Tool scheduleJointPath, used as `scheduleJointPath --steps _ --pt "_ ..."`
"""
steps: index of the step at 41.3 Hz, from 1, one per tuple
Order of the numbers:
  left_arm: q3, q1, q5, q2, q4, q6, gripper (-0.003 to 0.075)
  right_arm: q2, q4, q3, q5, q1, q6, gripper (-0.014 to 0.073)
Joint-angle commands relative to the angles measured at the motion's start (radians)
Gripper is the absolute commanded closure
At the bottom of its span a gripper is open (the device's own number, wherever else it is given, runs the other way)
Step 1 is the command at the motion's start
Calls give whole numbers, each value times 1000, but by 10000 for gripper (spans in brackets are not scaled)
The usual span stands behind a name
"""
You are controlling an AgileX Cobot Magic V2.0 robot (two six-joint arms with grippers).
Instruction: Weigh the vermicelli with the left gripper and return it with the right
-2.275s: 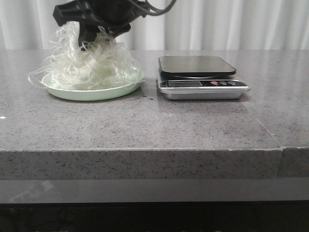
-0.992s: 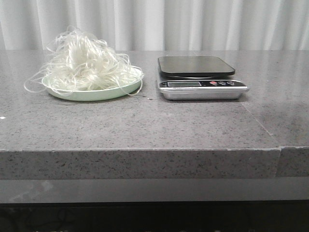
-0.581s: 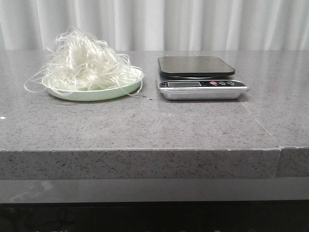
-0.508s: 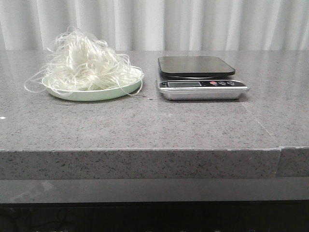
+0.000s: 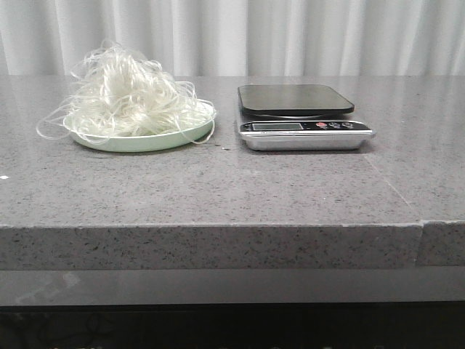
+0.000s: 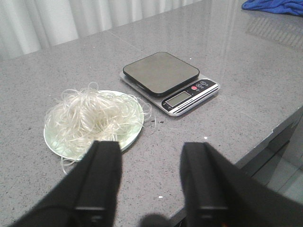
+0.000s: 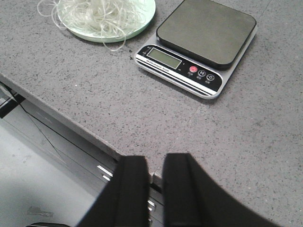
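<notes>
A speckled grey stone countertop [image 5: 218, 189] fills the foreground, its thick front edge running across the front view above a dark recess, with a seam cutting through the slab toward the right-hand corner. Farther in, the vermicelli [image 5: 127, 94] sits heaped on a pale green plate [image 5: 145, 142] on the left side of the counter — a loose, translucent white tangle, with stray strands looping over the rim onto the stone. Just beside the plate, to its right and not touching it, stands a kitchen scale [image 5: 301, 116] with a bare dark platform, a silver body, a small display and a red button among its front controls. Behind the counter, white curtains [image 5: 290, 36] hang in soft folds across the whole back of the room. Neither arm shows in the front view. In the left wrist view, the left gripper [image 6: 151, 179] hangs above the counter's near edge with its two black fingers [image 6: 102, 175] spread wide apart and nothing between them; the vermicelli [image 6: 92, 118], plate [image 6: 132, 135] and scale [image 6: 170, 80] lie beyond, and a blue cloth [image 6: 274, 5] rests at the far corner of the stone. In the right wrist view, the right gripper [image 7: 155, 189] hovers over the counter's front edge, its fingers [image 7: 182, 189] drawn nearly together with only a narrow gap, holding nothing — the scale [image 7: 199, 47] and plate [image 7: 137, 23] sit well beyond it.
</notes>
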Motion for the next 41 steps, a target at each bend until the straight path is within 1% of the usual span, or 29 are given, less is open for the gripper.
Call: scheduleJointPath --steps 1,5,8,33,38,41 --pt "-24 1 -73 4 -1 -12 471 -2 -17 -24 -64 -7 1 435" --pt "-24 1 -73 4 -1 -12 549 -2 -17 -24 -65 -7 1 435" --pt "-24 1 -73 4 -1 -12 580 -2 -18 -24 -64 -7 1 435" --pt "-22 2 -73 -2 -1 -12 575 -2 -18 -24 -60 -7 1 435" --pt "10 64 -96 -44 40 -3 575 -2 -18 -24 -59 -7 1 435" --pt "73 132 -175 -88 46 -3 575 -2 -18 -24 -59 -7 1 435"
